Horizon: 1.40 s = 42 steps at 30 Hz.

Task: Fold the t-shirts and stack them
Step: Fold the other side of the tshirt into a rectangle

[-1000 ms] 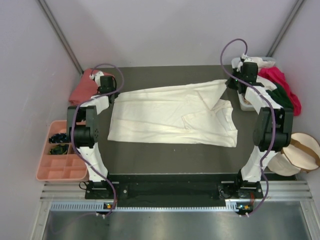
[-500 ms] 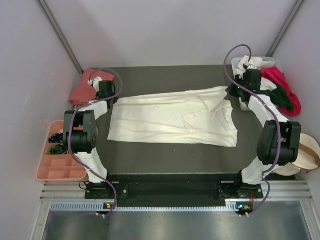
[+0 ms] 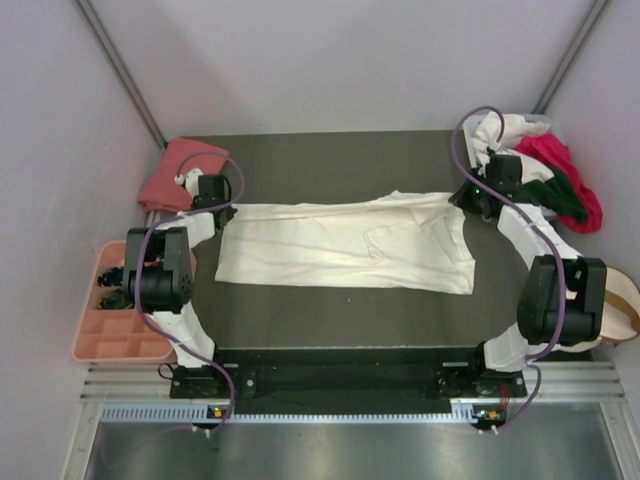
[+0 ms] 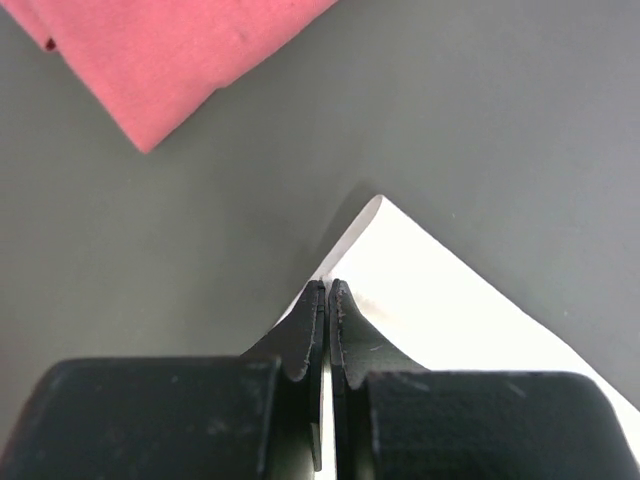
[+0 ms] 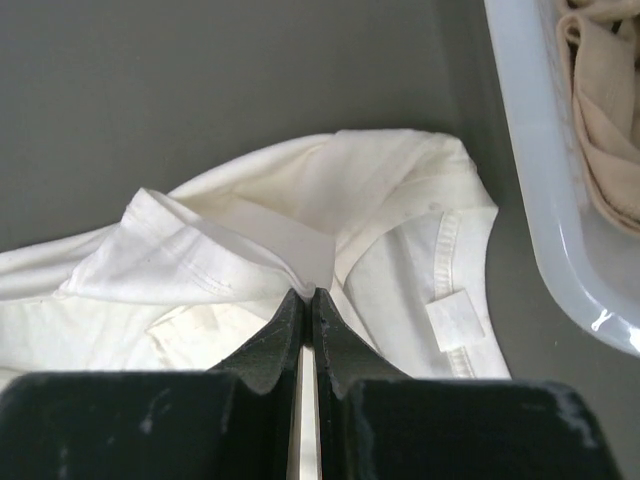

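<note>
— What has the left gripper got?

— Its jaws are pressed together, with a corner of the cream-white t-shirt nipped between them. That is the shirt's far left corner, held low over the dark worktop.

— And the right gripper?

— Clamped closed as well, on a fold of the same shirt close to the collar. Cloth bunches up on either side of the tips.

— How does the shirt lie between the two?

— It is spread flat across the middle of the worktop, long side running left to right, collar end to the right. The far edge is drawn in a line from one gripper to the other. A sleeve is folded over the body near the right end.

— What is beyond the left gripper?

— A salmon-pink t-shirt, folded, at the far left corner and apart from the white cloth.

— And past the right one?

— A clear plastic bin with beige cloth in it, just beside the collar. Behind it is a heap of t-shirts in white, magenta and dark green. A pink tray sits off the worktop's left edge.
</note>
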Tool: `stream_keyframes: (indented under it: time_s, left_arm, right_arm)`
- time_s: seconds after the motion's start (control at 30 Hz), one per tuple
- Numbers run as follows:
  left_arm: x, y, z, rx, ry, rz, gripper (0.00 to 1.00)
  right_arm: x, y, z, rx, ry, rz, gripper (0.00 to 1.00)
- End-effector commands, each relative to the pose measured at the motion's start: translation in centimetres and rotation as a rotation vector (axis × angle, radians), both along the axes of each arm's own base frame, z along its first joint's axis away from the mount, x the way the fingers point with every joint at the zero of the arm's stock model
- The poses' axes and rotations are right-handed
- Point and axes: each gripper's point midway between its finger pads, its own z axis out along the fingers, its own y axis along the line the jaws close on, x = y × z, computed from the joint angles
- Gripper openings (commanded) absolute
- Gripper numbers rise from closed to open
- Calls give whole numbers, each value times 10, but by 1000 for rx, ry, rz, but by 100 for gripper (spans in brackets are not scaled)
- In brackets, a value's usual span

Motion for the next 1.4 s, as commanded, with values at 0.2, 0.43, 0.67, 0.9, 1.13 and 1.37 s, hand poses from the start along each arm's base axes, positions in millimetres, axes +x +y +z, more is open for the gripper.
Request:
stream_keyframes:
  time_s: [0.2,0.43,0.67,0.9,1.13,1.37]
  left_arm:
    - [-15,17,24,0,-70,100,0]
    - [-23,16,17,-19,-58,115,0]
    - [-32,12,9,-37,-40,117,0]
    - [-37,15,11,-34,-43,130,0]
    - [-42,18,17,-21,-51,142,0]
    - [-41,16,13,-31,-41,142,0]
  right_arm:
    - [-25,-2,13,39,-9,-31,0]
    - [-43,-2,6,40,31,-41,0]
    - [-62,1,-7,51,60,-38,0]
    - [-73,-1,-19,40,89,-55,0]
    - [-84,-2,-20,36,89,-65,0]
    - [-101,2,-12,48,70,-56,0]
